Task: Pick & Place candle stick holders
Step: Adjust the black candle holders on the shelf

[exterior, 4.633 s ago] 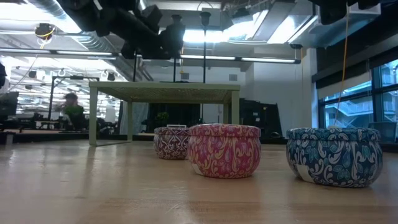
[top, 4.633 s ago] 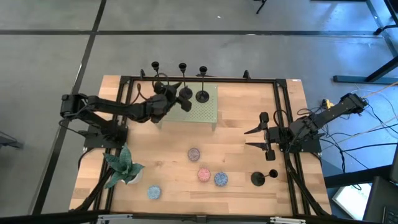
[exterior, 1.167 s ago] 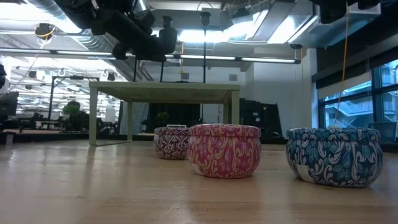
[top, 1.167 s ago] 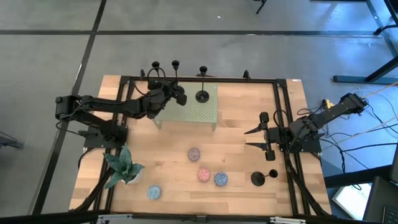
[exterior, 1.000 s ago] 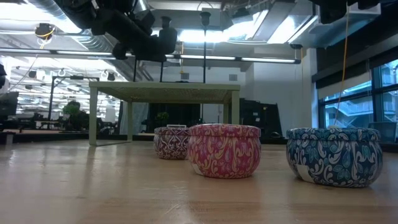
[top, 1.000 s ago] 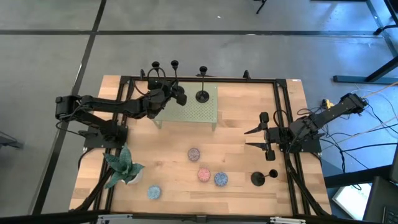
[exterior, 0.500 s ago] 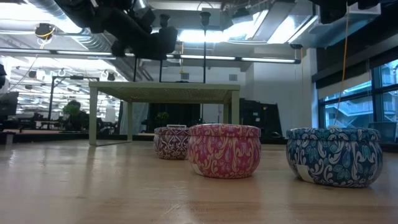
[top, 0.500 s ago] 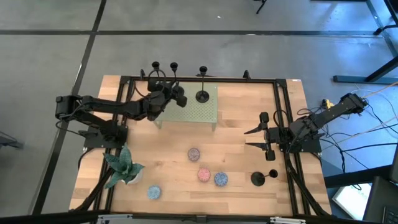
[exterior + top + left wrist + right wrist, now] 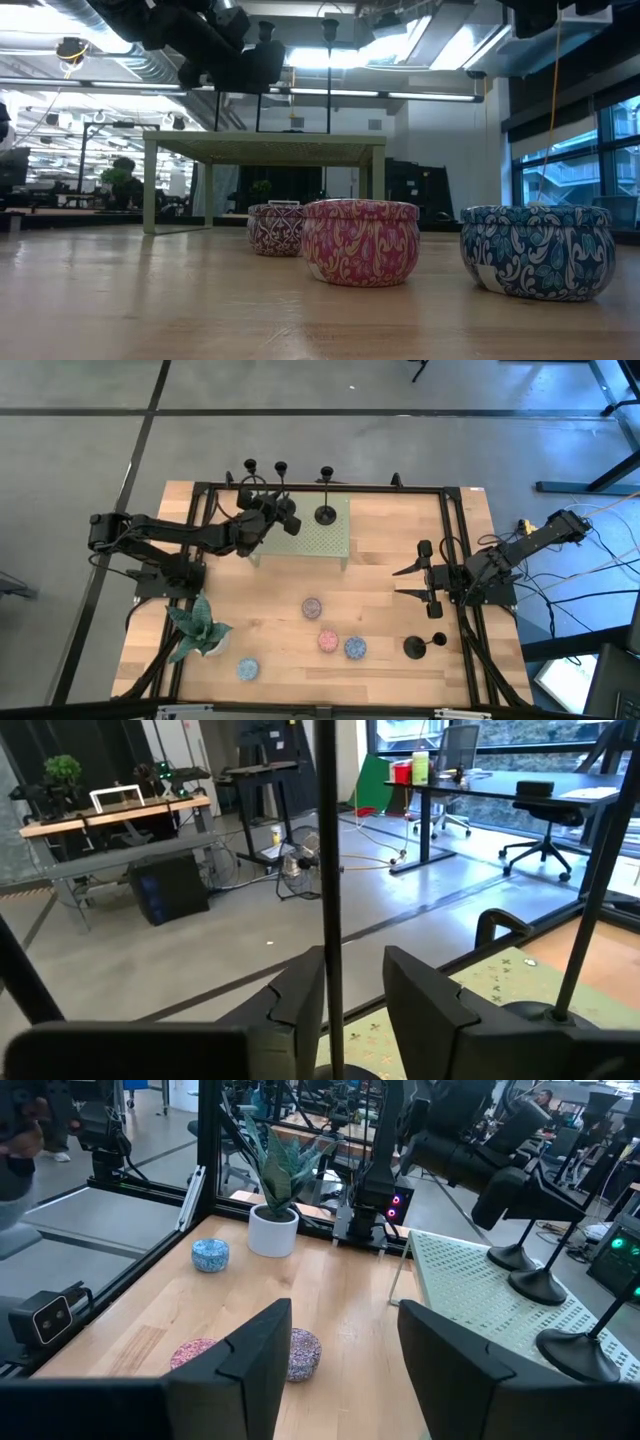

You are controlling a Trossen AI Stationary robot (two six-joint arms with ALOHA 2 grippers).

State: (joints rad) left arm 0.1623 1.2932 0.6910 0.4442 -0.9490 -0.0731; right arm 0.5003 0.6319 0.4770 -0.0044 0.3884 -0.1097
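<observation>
A green perforated stand sits at the table's far side with three black candle stick holders upright on it. Their cups show as the left, the middle and the right. A fourth holder rests on the table at the near right. My left gripper reaches level over the stand, open, with the middle holder's stem between its fingers. My right gripper hangs open over the table's right part, with nothing between its fingers. My left gripper comes level from the table's left, one finger on each side of the middle holder's thin stem. The stem stands right beside one finger, with a gap to the other. I cannot tell whether it touches. The holder stands upright on the stand.
Several small round candles lie on the near half of the table, among them one purple, one pink and one blue. A potted plant stands at the near left. A black frame runs round the table.
Since the earliest frame my left gripper has taken the middle holder a little toward the table's left along the stand's far edge. Over the last second gripper and holder have kept nearly still. My right arm has not moved.
</observation>
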